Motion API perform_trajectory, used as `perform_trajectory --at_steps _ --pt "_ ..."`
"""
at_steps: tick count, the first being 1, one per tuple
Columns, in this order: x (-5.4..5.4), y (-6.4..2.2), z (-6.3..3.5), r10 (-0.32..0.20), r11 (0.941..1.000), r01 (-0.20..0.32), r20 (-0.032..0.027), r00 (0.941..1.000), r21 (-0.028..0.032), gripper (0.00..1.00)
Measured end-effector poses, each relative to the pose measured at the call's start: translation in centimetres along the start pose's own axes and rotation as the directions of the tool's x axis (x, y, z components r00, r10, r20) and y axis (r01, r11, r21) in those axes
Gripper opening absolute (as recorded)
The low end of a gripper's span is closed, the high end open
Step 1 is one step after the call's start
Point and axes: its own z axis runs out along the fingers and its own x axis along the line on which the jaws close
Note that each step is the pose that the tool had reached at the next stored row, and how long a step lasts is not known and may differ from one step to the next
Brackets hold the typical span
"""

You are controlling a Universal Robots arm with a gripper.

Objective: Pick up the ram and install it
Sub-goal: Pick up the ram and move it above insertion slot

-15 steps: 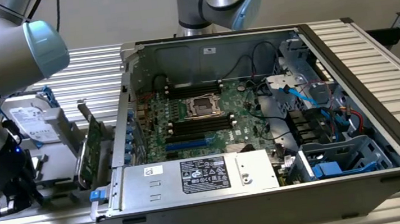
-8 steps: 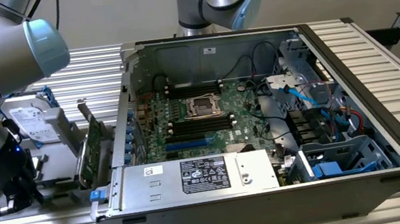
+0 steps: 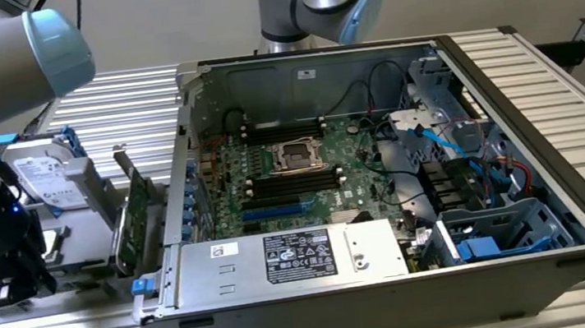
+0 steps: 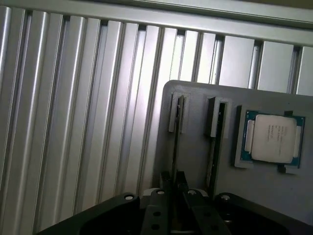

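- At the exterior view's left, your pincer [image 3: 18, 285] is down over the grey holder plate [image 4: 195, 161] on the slatted counter [image 4: 73, 122].
- Its fingers are clamped on the ram [image 4: 177, 132], which stands on edge in a slot of that plate.
- Further along the plate, a CPU [image 4: 273, 138] sits in its recess.
- At the right, the open computer case [image 3: 398, 317] lies with its motherboard [image 3: 293, 172] exposed.

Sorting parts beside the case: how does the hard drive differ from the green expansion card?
The hard drive is a silver box, label up; the expansion card is a thin green board on edge. The expansion card stands nearer the case than the hard drive. Both sit on the grey fixture.
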Motion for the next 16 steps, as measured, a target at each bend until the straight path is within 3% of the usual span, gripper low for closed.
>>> perform_trajectory --at_steps 16 --pt "0.2 0.12 -6.42 0.017 0.9998 -0.017 0.0012 0.9998 -0.0006 0.16"
